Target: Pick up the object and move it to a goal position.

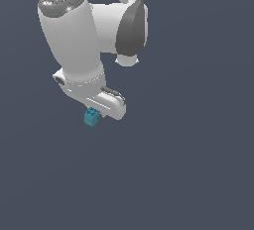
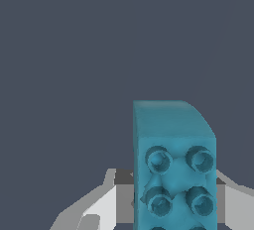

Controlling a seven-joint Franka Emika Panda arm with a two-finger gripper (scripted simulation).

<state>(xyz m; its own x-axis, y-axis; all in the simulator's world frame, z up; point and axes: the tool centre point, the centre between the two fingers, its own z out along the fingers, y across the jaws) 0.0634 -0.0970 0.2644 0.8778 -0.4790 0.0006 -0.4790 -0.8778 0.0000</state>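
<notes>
In the exterior view, everything from that view's left edge to the arm (image 1: 74, 40) is plain dark grey-blue, with no line or border anywhere in it. The white arm comes down from the top of the picture, left of the middle, and its thick last section tilts toward the hand (image 1: 96, 110) below it. The block (image 1: 92, 117), small and teal-blue, sticks out under the hand and touches it; only its lower end shows, and it is far smaller than the hand above it. Right of the arm, out to the exterior view's right edge, and below the block to the bottom edge, the same flat grey-blue runs unbroken, so there is wide open room on every side of the block. No edge of a surface can be made out, and whether the block rests on anything cannot be told.

The wrist view shows the block (image 2: 174, 169) close up, its face set with round studs, standing between the hand's pale fingers (image 2: 101, 206), one on each side. The fingers are closed in against its two sides and grip it.

No brand, label or writing can be read on the arm, the hand or the block.
</notes>
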